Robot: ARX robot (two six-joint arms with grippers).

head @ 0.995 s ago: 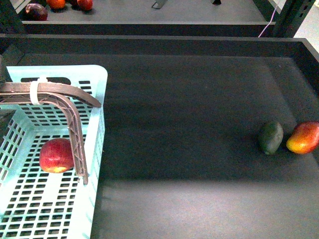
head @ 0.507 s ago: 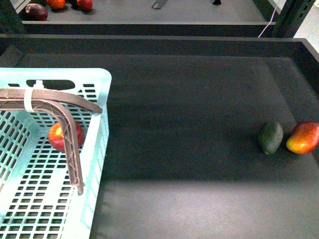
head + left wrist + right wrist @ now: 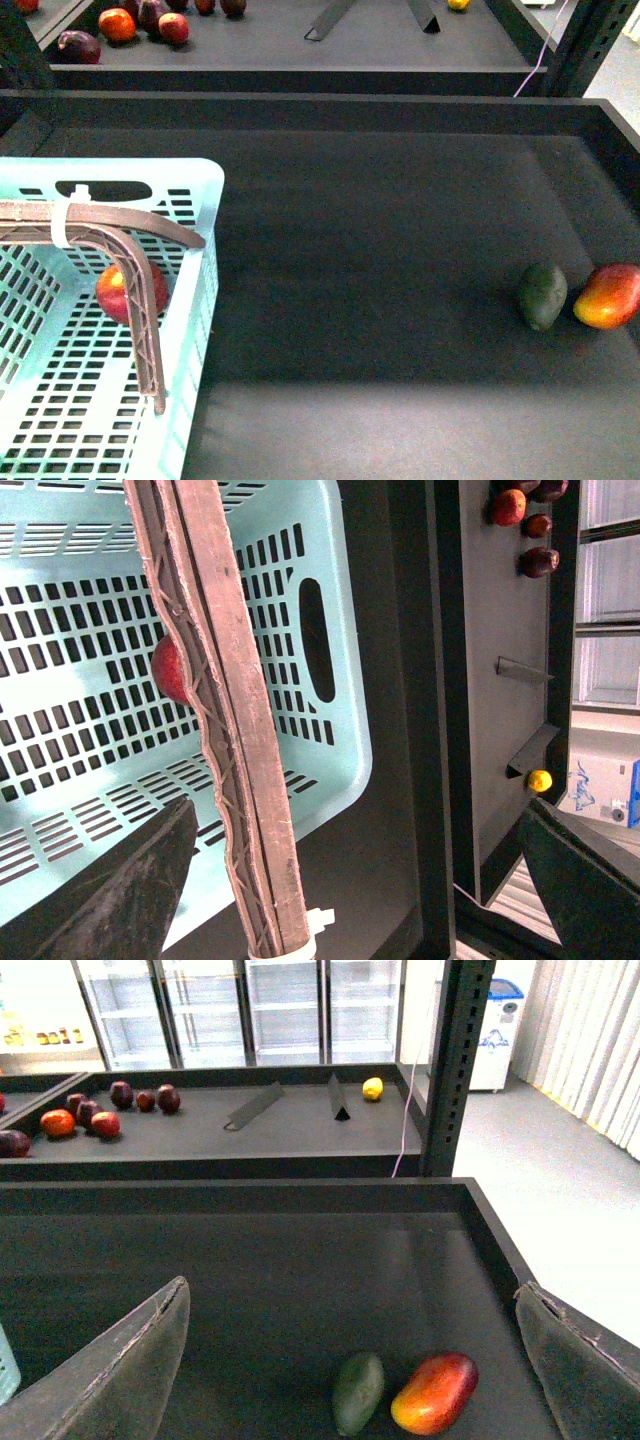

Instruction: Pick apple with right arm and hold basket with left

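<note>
The mint-turquoise basket [image 3: 196, 300] sits at the near left of the dark tray. Its brown lattice handle [image 3: 120, 228], with a white tie, arches over it. The red apple [image 3: 112, 291] lies inside the basket near the far wall, partly hidden behind the handle. In the left wrist view the apple [image 3: 166, 670] peeks out beside the handle [image 3: 230, 730], inside the basket [image 3: 340, 630]. My left gripper [image 3: 350, 900] is open, and the handle runs between its fingers without touching them. My right gripper [image 3: 350, 1375] is open and empty, above the tray's right side. Neither gripper shows in the front view.
A dark green oval fruit [image 3: 542, 295] and a red-and-yellow mango-like fruit [image 3: 608, 296] lie side by side at the tray's right; both also show in the right wrist view, the green fruit [image 3: 357, 1392] beside the mango-like fruit [image 3: 434, 1392]. A back shelf [image 3: 300, 40] holds several fruits. A dark post [image 3: 590, 40] stands at the far right.
The basket has shifted a little to the right, and the apple has rolled inside it toward the far wall. The front view has tilted up, showing more of the back shelf.
</note>
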